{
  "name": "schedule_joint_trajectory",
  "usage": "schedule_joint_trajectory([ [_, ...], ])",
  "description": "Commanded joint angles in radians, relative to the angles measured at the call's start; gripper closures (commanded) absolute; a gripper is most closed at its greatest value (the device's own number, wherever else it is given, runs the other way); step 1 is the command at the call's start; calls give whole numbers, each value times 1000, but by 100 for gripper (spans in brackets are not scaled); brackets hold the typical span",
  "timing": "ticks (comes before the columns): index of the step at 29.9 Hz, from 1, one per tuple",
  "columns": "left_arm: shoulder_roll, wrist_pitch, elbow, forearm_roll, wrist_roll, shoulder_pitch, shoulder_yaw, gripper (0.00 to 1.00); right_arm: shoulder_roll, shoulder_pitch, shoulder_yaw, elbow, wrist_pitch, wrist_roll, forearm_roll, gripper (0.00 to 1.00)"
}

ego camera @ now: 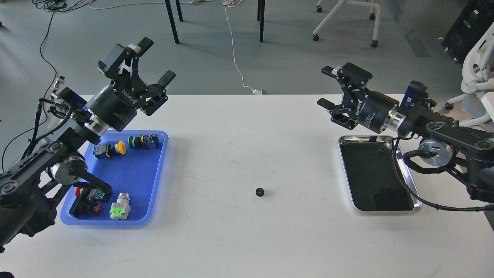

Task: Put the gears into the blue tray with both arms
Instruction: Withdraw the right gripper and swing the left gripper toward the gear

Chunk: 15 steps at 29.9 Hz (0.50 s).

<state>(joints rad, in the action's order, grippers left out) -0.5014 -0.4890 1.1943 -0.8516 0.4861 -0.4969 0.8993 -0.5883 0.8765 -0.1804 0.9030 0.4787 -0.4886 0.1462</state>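
One tiny black gear (260, 191) lies alone on the white table, about midway between the two trays. A small dark speck that may be another gear (380, 152) sits in the steel tray. The blue tray (135, 175) lies at the left and holds several coloured push-button switches. My left gripper (156, 60) hangs open above the blue tray's far end with nothing between its fingers. My right gripper (325, 87) is open and empty too, raised above the table's far edge just left of the steel tray. Both grippers are far from the lone gear.
A shiny steel tray (416, 193) with a dark mirror-like bottom lies at the right, under my right arm. Switches (112, 148) crowd the blue tray's far and near ends. Chair legs and cables stand on the floor beyond the table.
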Motion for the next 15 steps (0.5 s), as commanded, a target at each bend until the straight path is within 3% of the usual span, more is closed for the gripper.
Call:
schedule_joint_trajectory([
  [1, 6, 0, 51, -293, 3, 0, -2, 2, -71, -114, -106, -1, 10, 0, -62, 3],
  [7, 6, 0, 122, -709, 3, -29, -54, 2, -131, -234, -168, -1, 10, 0, -140, 3],
  [15, 46, 40, 134, -1145, 3, -228, -400, 2, -149, -275, -182, 1, 10, 0, -145, 3],
])
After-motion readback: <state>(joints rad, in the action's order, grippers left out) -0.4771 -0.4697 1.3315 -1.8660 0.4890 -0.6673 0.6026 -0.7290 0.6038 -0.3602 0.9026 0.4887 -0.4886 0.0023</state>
